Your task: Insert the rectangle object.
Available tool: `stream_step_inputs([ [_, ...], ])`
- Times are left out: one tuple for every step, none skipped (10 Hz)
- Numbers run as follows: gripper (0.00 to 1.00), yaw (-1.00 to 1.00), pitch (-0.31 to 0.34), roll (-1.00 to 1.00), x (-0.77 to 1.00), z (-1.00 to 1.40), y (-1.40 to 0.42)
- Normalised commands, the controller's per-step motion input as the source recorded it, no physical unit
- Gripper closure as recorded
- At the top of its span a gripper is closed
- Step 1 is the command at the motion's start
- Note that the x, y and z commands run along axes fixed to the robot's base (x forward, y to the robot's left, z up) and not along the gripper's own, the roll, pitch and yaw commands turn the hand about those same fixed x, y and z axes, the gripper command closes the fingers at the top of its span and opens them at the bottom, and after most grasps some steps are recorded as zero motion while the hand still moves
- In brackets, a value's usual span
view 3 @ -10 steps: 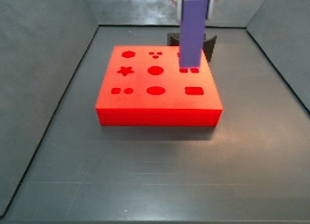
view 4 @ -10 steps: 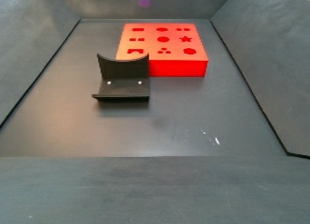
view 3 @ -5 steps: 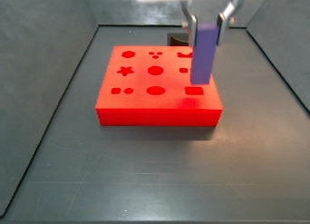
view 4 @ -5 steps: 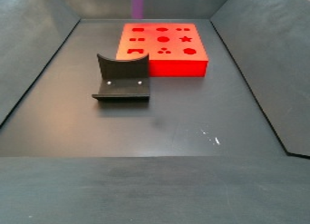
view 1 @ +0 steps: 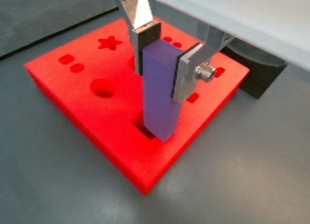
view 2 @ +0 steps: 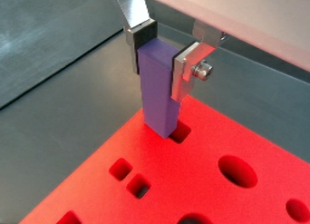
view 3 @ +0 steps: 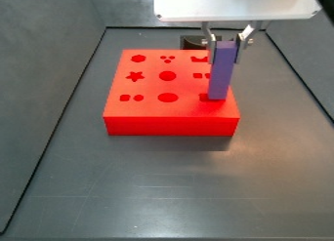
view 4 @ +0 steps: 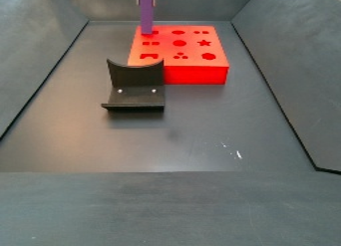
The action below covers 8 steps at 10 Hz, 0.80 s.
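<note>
The red block [view 3: 170, 89] sits mid-frame in a side view; the gripper [view 1: 168, 53], upper centre, is clamped on the upright rectangle object [view 1: 160, 92]; its lower tip is only partly over the rectangular slot [view 2: 179, 134]; pushing down and release remain, I judge.

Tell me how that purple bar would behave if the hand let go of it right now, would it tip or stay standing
The purple bar looks stiff: it stays straight though the hand clamps only its upper end. It is tall and slim, so alone it would probably tip. Its lower end sits at the rectangular slot in the red block; it has not entered, so the slot would not hold it upright.
</note>
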Motion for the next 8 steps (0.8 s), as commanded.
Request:
stream_step_inputs([
  [1.00, 0.00, -0.067, -0.08, -0.35, -0.04, 0.00],
  [1.00, 0.04, -0.086, -0.07, -0.28, -0.02, -0.05],
  [1.00, 0.11, -0.100, -0.07, -0.14, -0.09, -0.14],
  [1.00, 0.18, -0.113, -0.05, 0.00, -0.27, 0.00],
  [1.00, 0.27, -0.067, -0.01, 0.04, -0.33, 0.00],
  [1.00, 0.29, -0.060, 0.00, 0.03, -0.37, 0.00],
  [1.00, 0.32, -0.033, 0.00, 0.05, -0.31, -0.04],
  [1.00, 0.35, -0.016, 0.00, 0.10, -0.23, -0.13],
])
